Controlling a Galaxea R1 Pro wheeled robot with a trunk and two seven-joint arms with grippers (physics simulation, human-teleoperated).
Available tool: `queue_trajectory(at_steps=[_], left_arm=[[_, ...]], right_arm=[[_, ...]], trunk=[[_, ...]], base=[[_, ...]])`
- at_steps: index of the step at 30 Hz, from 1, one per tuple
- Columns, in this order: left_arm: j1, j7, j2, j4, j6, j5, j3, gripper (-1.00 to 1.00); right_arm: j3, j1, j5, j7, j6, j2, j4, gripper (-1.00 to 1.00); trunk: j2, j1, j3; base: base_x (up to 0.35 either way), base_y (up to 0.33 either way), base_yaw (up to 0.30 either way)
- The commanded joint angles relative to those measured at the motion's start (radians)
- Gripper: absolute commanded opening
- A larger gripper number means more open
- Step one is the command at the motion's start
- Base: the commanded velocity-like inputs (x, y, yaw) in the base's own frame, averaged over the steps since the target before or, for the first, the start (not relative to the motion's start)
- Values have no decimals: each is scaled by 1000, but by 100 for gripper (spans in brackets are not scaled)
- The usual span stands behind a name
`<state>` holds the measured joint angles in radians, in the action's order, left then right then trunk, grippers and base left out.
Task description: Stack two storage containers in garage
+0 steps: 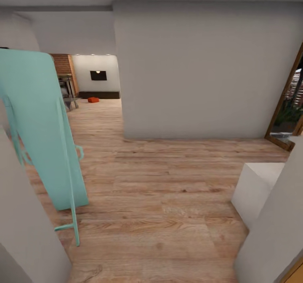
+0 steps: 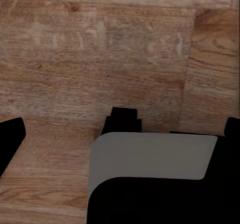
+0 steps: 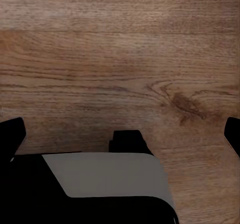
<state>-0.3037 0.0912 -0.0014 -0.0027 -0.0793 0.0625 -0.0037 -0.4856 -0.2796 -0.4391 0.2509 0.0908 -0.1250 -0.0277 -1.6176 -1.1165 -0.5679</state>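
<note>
Both hands, left hand (image 2: pixel 120 129) and right hand (image 3: pixel 120 134), wide open, empty.

You are looking down a hallway with a light wood-plank floor (image 1: pixel 160 182) and a plain white wall (image 1: pixel 202 68) straight ahead. A turquoise ironing board (image 1: pixel 40 127) leans upright on your left, and a white block (image 1: pixel 256 186) sits low on your right beside a wood-framed glass door (image 1: pixel 288 110). Far off you can see a brick fireplace (image 1: pixel 63 66) and a long dark cabinet (image 1: pixel 99 94).
</note>
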Motion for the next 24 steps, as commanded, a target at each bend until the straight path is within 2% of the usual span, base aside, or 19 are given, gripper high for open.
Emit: queue_trajectory(at_steps=[1, 24], left_arm=[[-1, 3, 0, 0, -3, 6, -1, 100], [-1, 3, 3, 0, -2, 6, -1, 100]], right_arm=[[-8, -1, -10, 1, 6, -1, -3, 100], [-8, -1, -10, 2, 5, -1, -3, 100]], trunk=[[0, -1, -1], [0, -1, -1]], base=[[322, 0, 0], [322, 0, 0]])
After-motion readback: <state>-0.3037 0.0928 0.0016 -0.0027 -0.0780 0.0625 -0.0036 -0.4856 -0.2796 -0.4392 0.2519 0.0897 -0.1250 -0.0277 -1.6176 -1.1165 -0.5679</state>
